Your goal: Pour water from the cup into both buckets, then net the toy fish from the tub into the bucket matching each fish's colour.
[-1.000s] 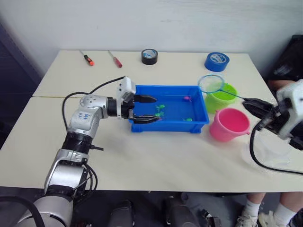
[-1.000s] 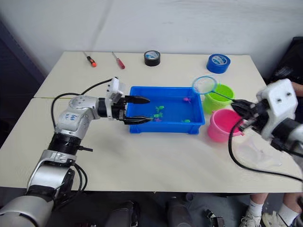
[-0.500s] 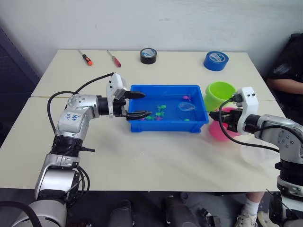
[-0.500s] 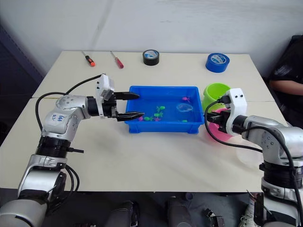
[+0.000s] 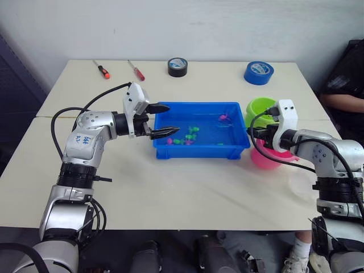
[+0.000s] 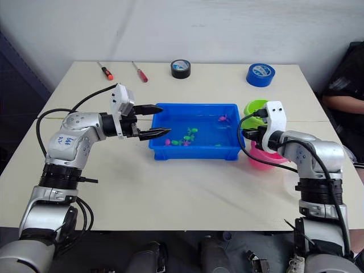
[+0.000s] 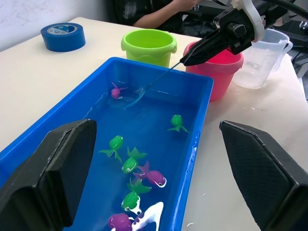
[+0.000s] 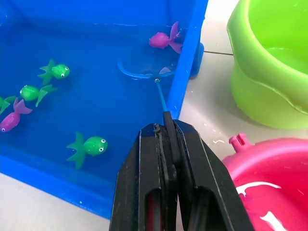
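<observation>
While the left gripper (image 5: 165,119) is hovering with its two black fingers spread wide and grasping nothing at the near-left corner of the tub (image 5: 202,152), the toy fish (image 7: 126,165) are floating just ahead of it in the water, green and magenta ones clustered together. Farther along from it, the net (image 8: 144,70) is dipping its blue hoop into the tub's far-right corner, just beside one magenta fish (image 8: 163,40), though whether the hoop is touching that fish is hard to tell. Pinching the net's thin handle, the right gripper (image 8: 166,126) is staying clenched on it just outside the tub's right wall. Beyond this gripper is standing the lime green bucket (image 5: 261,108), beneath it the pink bucket (image 5: 265,158), and behind it on the surface (image 5: 187,187) the clear cup (image 7: 262,57).
</observation>
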